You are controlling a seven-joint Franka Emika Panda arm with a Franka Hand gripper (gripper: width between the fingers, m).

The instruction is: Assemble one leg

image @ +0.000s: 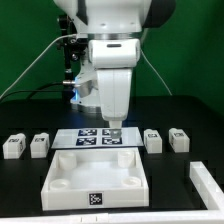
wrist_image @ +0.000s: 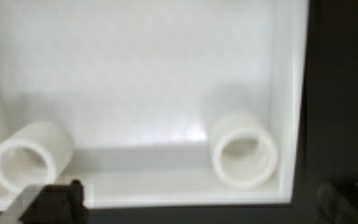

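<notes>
Four small white legs with marker tags stand on the black table: two on the exterior view's left (image: 14,147) (image: 40,144) and two on its right (image: 153,141) (image: 179,139). The large white square panel (image: 98,182) with round corner sockets lies in front. My gripper (image: 113,128) hangs over the panel's far edge, apart from every leg. In the wrist view the gripper (wrist_image: 202,205) is open and empty, its fingertips (wrist_image: 51,200) wide apart above the panel (wrist_image: 149,80) and two sockets (wrist_image: 243,150) (wrist_image: 34,155). No leg shows in the wrist view.
The marker board (image: 92,138) lies flat just behind the panel, under the gripper. Another white part (image: 210,184) sits at the exterior view's right edge. A green backdrop and cables stand behind the arm.
</notes>
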